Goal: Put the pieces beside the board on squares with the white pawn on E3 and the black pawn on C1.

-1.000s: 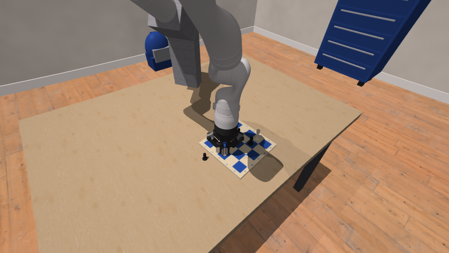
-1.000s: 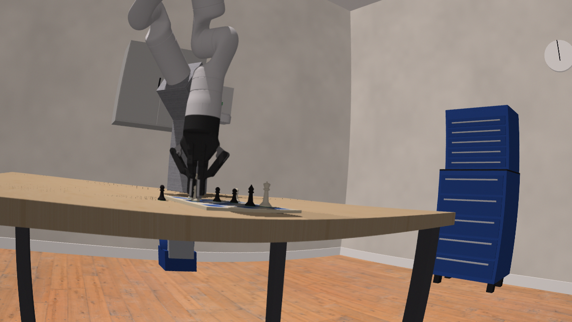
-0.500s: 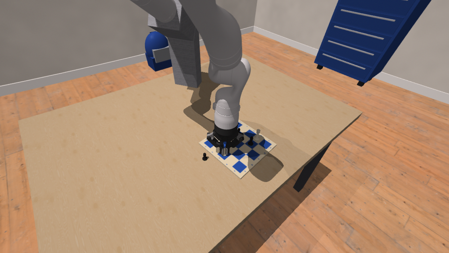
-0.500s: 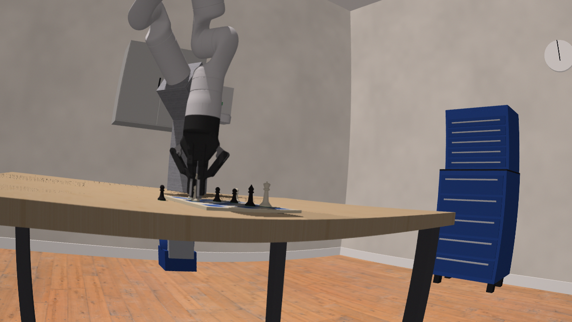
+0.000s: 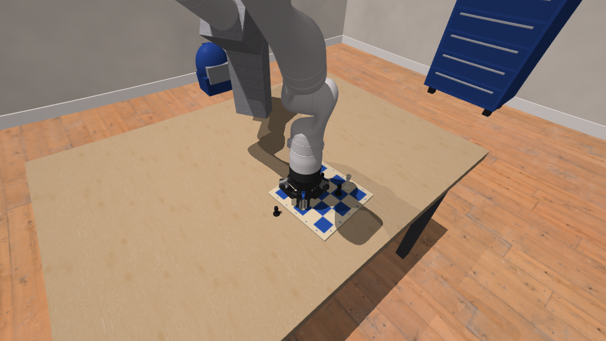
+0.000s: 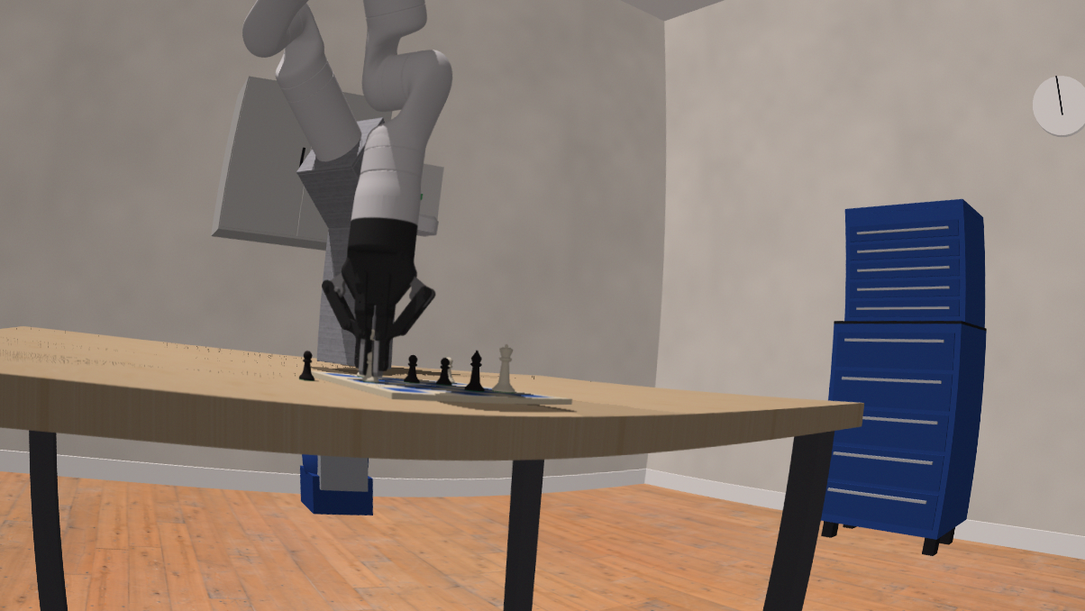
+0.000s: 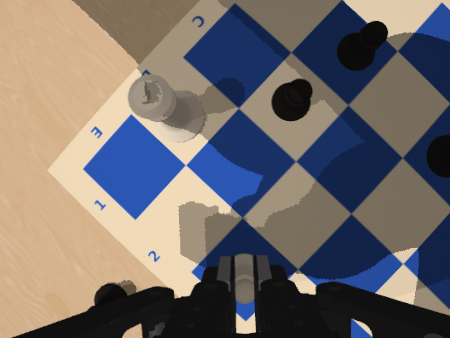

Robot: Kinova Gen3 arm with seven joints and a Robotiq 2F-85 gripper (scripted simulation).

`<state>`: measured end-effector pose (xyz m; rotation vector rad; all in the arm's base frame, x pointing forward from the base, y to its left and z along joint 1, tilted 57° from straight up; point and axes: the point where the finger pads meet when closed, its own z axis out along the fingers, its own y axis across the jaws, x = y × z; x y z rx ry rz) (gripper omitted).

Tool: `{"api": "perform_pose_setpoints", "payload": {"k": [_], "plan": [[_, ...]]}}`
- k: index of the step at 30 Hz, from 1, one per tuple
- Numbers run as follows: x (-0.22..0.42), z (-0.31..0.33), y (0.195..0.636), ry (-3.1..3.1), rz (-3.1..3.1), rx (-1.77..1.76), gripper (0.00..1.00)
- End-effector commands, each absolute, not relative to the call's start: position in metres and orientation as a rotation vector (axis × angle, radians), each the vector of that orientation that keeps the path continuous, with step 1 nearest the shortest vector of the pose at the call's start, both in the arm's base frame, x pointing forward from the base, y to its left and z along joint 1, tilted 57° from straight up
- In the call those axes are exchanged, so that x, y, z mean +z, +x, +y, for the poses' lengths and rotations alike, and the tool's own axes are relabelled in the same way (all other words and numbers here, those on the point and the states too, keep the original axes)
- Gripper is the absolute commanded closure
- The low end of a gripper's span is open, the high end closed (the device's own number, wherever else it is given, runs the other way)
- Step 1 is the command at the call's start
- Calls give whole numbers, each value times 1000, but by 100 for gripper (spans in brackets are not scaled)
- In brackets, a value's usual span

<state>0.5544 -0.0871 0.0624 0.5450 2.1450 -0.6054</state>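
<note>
Hand: I have the hand (image 5: 302,204) (image 6: 373,369) (image 7: 244,275) drawn in narrow, its fingers closed around the white pawn (image 6: 369,366) (image 7: 244,291).
White pawn: Counting from the edge marks in my wrist view, it is over E3, low and close to upright. I judge this to be the placing step.
E3: Before letting go, I'd want the whole base inside the blue, the pawn plumb and its foot bearing on the board (image 5: 325,237) (image 6: 424,396) (image 7: 65,170). Then I'd part the fingers slowly and evenly and rise straight up; a sideways drift could drag or tip it.
Black pawn: It stands upright on the surface (image 5: 148,237) (image 6: 227,394) (image 7: 30,250), just beside the board, still to be placed. I'd mind the opening linkage on that side.
C1: It has no piece on it, but the white king (image 5: 348,182) (image 6: 505,371) (image 7: 152,97) on D1 and the black pawn (image 5: 338,190) (image 6: 475,371) (image 7: 291,106) on C2 will make that drop tight.
Hidden: The fingers cover the white pawn's foot, so I cannot tell whether it touches down. The 3 on the edge is behind the hand, and my top view mostly hides the pawn.
Cut off: The far part of the board runs out of my wrist view.
</note>
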Motion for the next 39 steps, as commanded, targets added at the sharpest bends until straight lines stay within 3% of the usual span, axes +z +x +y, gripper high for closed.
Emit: {"api": "perform_pose_setpoints", "payload": {"k": [1, 2, 4, 5, 10, 11, 13, 14, 39], "plan": [[63, -86, 555, 544, 2145, -604, 100], [63, -86, 555, 544, 2145, -604, 93], [63, -86, 555, 544, 2145, -604, 93], [63, -86, 555, 544, 2145, -604, 87], [63, -86, 555, 544, 2145, -604, 80], [63, -86, 555, 544, 2145, -604, 73], [63, -86, 555, 544, 2145, -604, 73], [63, -86, 555, 544, 2145, -604, 66], [84, -64, 532, 544, 2145, -604, 66]]}}
